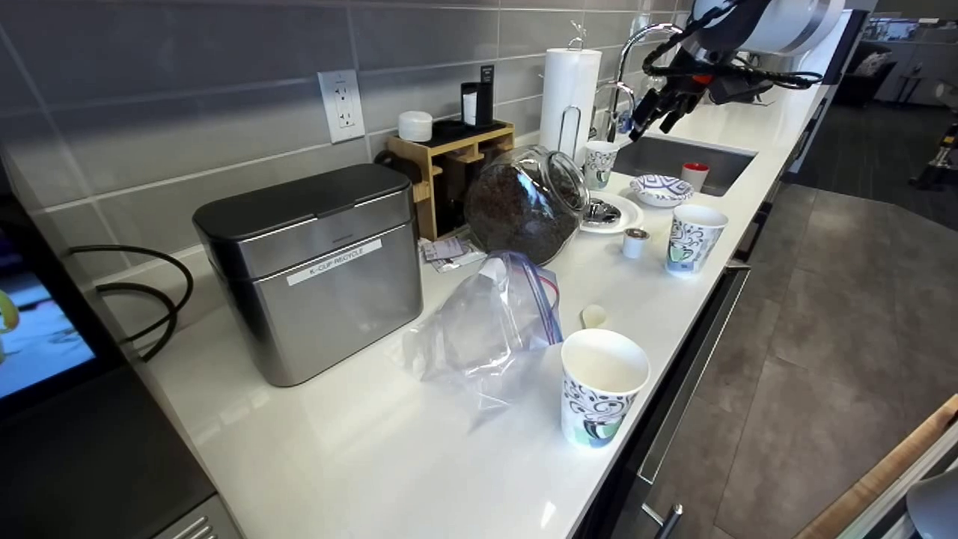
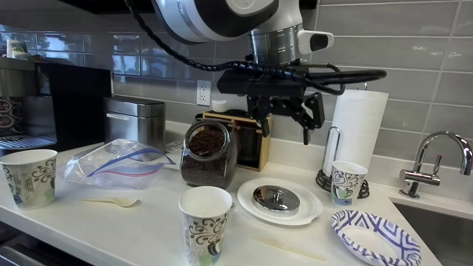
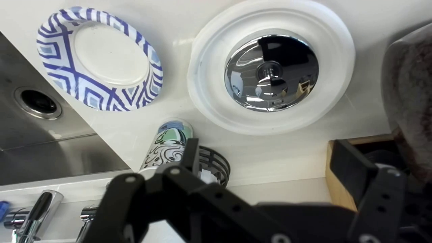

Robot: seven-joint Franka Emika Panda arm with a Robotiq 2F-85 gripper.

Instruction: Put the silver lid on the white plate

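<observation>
Over the white counter (image 2: 147,229), robot arm (image 2: 277,44) bent downward. Gripper (image 2: 286,133) hangs well above the counter, fingers (image 2: 306,136) spread wide apart. White plate (image 2: 245,195) lies flat; blue-patterned plate (image 2: 375,239), somewhat narrower, lies near it, the two apart. Silver lid (image 2: 276,203) rests on the white plate, level, close to centre.

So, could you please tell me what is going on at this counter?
A teleoperated robot arm has its gripper hanging open above the counter, holding nothing. The silver lid rests knob up on the white plate, so the job of putting it there looks done. A blue-patterned plate lies beside the white one, toward the sink.
</observation>
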